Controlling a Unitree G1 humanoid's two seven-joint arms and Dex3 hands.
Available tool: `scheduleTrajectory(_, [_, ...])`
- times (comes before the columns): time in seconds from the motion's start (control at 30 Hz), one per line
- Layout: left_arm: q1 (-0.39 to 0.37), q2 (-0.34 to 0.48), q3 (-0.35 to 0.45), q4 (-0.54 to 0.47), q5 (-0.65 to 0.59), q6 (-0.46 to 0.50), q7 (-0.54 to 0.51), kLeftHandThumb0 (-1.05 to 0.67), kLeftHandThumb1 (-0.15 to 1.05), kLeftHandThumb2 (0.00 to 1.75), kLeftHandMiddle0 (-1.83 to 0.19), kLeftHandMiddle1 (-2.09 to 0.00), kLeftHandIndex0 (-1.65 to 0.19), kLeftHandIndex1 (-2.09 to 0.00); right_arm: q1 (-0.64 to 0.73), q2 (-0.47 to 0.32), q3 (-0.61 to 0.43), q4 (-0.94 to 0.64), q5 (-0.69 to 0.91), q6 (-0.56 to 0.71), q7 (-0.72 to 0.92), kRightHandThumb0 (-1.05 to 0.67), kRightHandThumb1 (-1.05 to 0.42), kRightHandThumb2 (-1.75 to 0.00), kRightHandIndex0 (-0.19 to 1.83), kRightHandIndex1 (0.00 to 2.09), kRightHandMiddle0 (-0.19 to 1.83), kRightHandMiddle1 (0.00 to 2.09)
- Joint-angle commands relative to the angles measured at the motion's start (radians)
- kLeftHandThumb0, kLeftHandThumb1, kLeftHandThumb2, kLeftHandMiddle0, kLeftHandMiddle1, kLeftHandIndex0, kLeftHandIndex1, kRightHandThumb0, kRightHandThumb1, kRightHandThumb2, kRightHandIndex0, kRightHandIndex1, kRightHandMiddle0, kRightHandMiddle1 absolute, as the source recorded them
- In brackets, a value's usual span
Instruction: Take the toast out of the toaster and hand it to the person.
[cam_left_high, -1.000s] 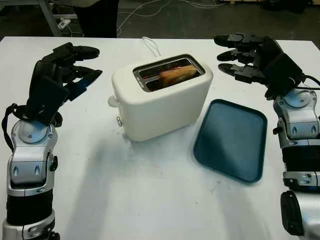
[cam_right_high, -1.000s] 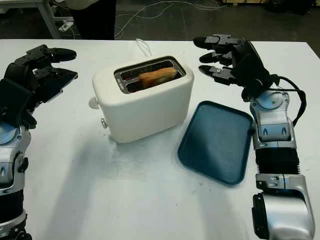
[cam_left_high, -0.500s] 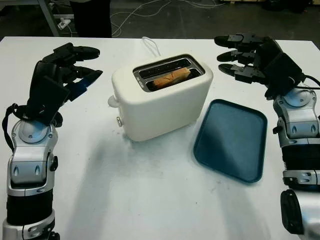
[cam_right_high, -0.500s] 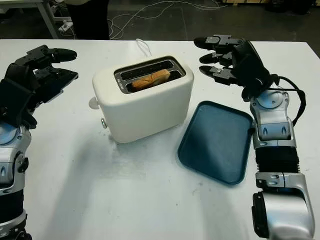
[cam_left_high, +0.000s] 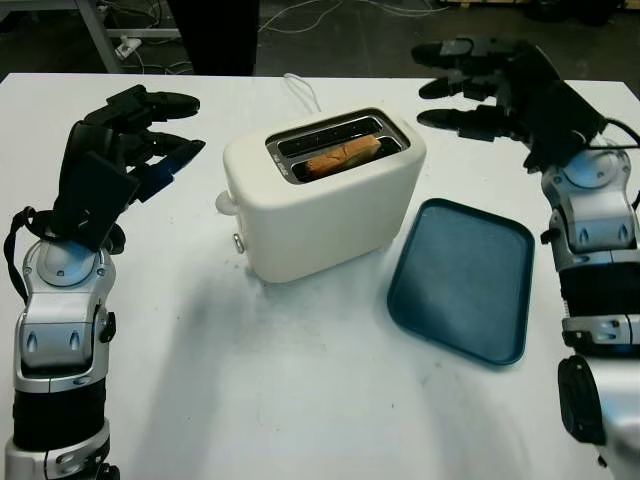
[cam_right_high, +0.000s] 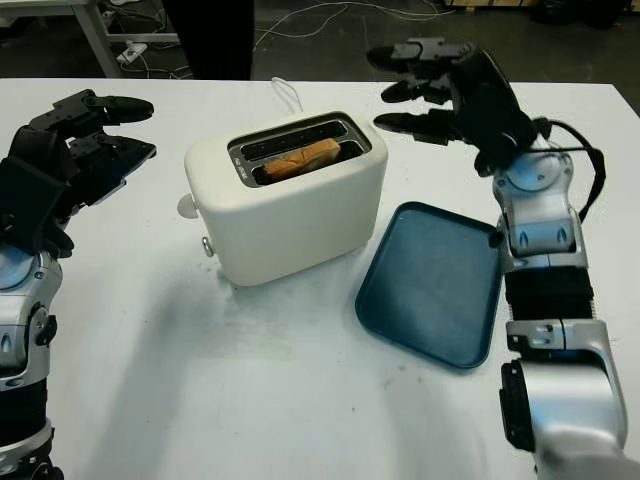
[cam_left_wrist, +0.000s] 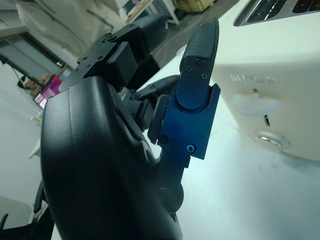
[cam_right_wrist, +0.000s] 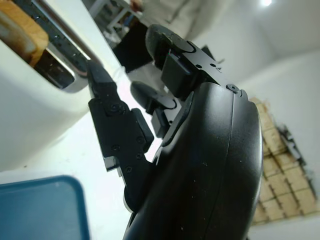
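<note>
A cream toaster (cam_left_high: 325, 195) stands mid-table with one slice of brown toast (cam_left_high: 343, 155) lying low in its nearer slot; the toast (cam_right_wrist: 20, 27) also appears in the right wrist view. My right hand (cam_left_high: 462, 85) hovers open above the table, to the right of the toaster's top and behind it, holding nothing. My left hand (cam_left_high: 150, 130) stays raised and open to the left of the toaster, apart from it. A person in dark trousers (cam_left_high: 215, 35) stands behind the far table edge.
A dark blue tray (cam_left_high: 463, 280) lies on the white table (cam_left_high: 300, 390) right of the toaster. The toaster's white cord (cam_left_high: 303, 92) runs toward the far edge. Cables lie on the dark floor beyond the table.
The toast dropped lower into its slot a second ago and has stayed there. My right hand has risen and shifted left toward the toaster. The person has stepped a little right.
</note>
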Motion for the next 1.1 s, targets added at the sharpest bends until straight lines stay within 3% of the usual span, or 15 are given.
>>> scheduleTrajectory(0.0, [0.001,0.003,-0.003,-0.004,0.009,-0.004,0.004,-0.54,0.91,0.00,-0.57,-0.95,-0.61,-0.63,-0.052,-0.021,0.027,-0.002,-0.022,-0.037,0.027,-0.29,-0.60,0.00,0.61,0.73,0.86,0.06])
scheduleTrajectory(0.17, [0.003,0.000,-0.001,0.003,0.007,-0.019,0.004,-0.55,0.90,0.00,-0.57,-0.96,-0.61,-0.63,-0.113,-0.034,0.122,-0.017,-0.132,-0.088,0.052,-0.44,-0.56,0.00,0.73,0.74,0.95,0.10])
scheduleTrajectory(0.47, [0.007,-0.004,0.004,-0.015,0.000,0.013,0.009,-0.54,0.90,0.00,-0.57,-0.96,-0.60,-0.62,-0.149,-0.047,0.256,0.015,-0.276,-0.220,0.103,-0.41,-0.55,-0.01,0.78,0.60,0.98,0.08])
scheduleTrajectory(0.67, [0.008,-0.009,0.004,-0.024,0.000,0.024,0.014,-0.54,0.89,0.00,-0.56,-0.96,-0.61,-0.62,-0.158,-0.033,0.295,0.056,-0.327,-0.277,0.099,-0.38,-0.54,0.00,0.87,0.46,1.01,0.06])
scheduleTrajectory(1.07, [0.015,-0.007,0.004,-0.024,0.007,0.015,0.011,-0.54,0.89,0.00,-0.56,-0.96,-0.61,-0.62,-0.175,-0.029,0.352,0.133,-0.407,-0.355,0.049,-0.31,-0.58,-0.01,0.90,0.45,1.04,0.05])
